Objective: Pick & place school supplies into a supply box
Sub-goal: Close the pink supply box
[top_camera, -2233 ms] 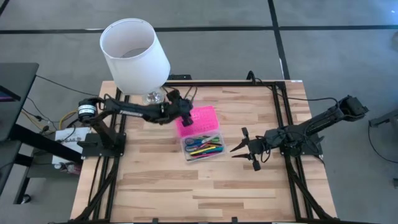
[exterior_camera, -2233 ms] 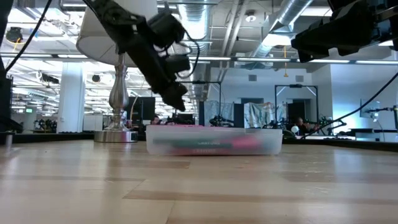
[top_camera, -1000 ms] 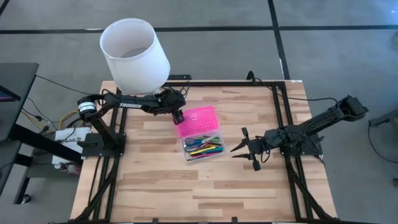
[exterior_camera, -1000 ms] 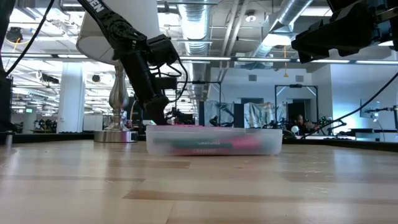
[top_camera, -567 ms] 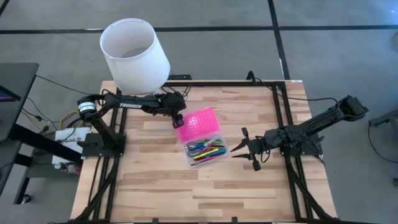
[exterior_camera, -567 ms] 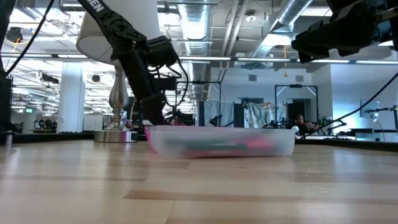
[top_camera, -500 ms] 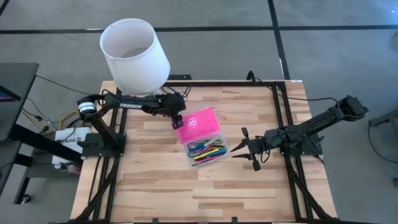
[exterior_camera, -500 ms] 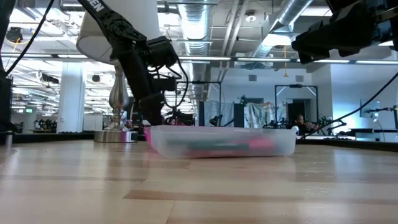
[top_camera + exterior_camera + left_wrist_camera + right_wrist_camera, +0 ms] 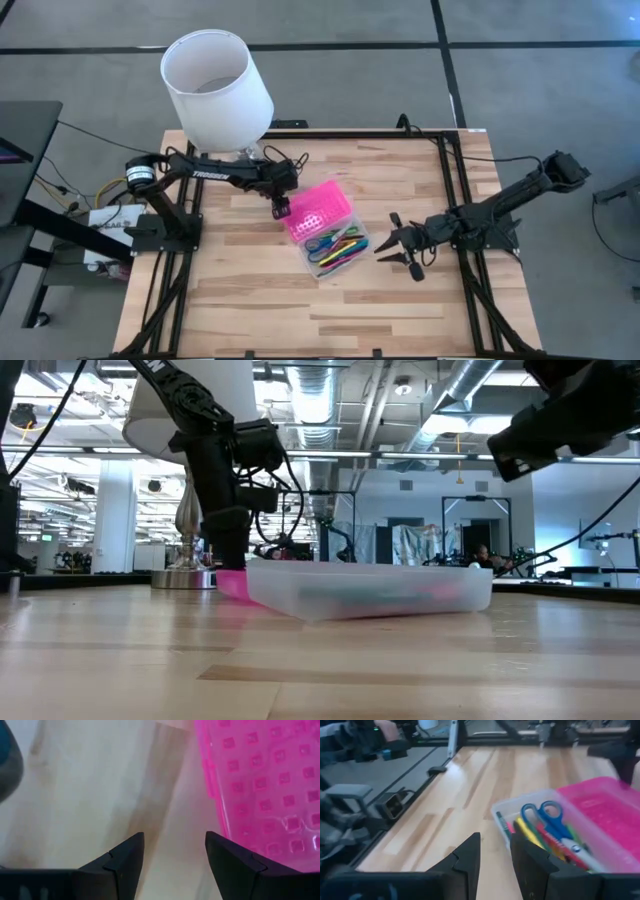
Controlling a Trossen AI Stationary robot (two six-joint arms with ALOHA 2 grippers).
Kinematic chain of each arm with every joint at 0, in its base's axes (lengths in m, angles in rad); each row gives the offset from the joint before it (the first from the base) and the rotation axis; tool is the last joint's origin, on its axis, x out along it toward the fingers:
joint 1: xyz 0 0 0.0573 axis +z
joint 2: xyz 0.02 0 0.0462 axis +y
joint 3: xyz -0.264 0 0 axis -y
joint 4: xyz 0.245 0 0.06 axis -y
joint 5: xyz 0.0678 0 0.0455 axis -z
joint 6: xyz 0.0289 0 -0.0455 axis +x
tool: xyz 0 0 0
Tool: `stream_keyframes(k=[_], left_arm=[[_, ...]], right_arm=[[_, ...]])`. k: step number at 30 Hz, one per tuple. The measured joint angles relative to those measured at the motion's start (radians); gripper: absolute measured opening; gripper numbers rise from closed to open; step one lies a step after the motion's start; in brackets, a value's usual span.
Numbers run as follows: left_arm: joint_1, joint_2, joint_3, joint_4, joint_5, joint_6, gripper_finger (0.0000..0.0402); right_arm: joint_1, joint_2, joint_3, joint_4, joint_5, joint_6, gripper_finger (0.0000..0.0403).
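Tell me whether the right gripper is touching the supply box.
Apart. The high view shows bare table between the right gripper and the supply box; the right wrist view shows a finger in front of the box's edge.

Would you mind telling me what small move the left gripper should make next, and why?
Probably hook the left gripper under the pink lid and swing it shut: the supplies already lie in the clear base, the lid lies open flat, and the open fingers sit at its edge.
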Motion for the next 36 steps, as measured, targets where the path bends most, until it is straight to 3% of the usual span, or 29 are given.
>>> stream_keyframes(k=[7,20,27,36], left_arm=[[-0.041,0.000,0.000,-0.024,0.008,-0.024,0.0208],[-0.083,0.000,0.000,-0.068,0.010,-0.051,0.0208],[-0.084,0.000,0.000,-0.080,0.010,-0.062,0.0208],[-0.083,0.000,0.000,-0.080,0.007,-0.061,0.0208]], right_arm=[[0.091,0.000,0.000,-0.053,0.008,0.117,0.0100],[0.206,0.055,0.000,-0.139,0.179,0.369,0.0100],[0.203,0.186,0.000,-0.119,0.132,0.497,0.0100],[0.161,0.229,0.000,-0.117,0.104,0.532,0.0100]])
